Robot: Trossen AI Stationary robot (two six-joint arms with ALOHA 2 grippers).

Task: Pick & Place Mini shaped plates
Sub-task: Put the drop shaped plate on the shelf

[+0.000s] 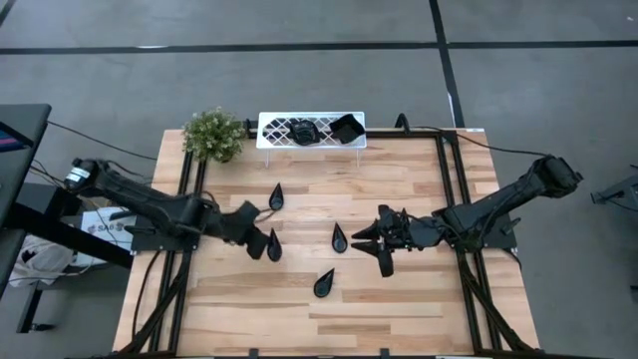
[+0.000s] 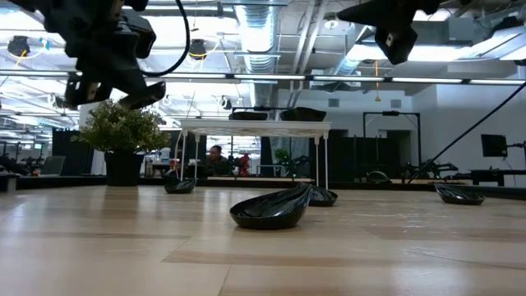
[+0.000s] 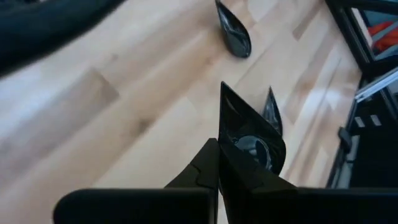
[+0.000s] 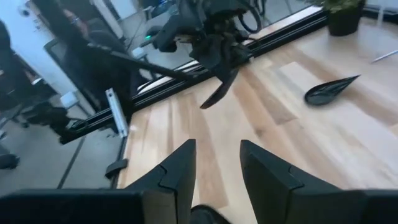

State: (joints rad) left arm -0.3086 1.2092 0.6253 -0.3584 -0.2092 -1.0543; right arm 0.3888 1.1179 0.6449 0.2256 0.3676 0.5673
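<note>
Teardrop plate point(image 3: 249, 134) clamped edge-on in my L gripper point(image 3: 217, 163); thin grip, could slip off mid-carry. R gripper point(image 4: 216, 163) apart, empty, hovering.

Glossy black plates point(image 2: 271, 211) (matt wood table point(image 2: 123, 247))

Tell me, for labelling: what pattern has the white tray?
An open lattice pattern on the white tray; the high view shows it best.
</note>
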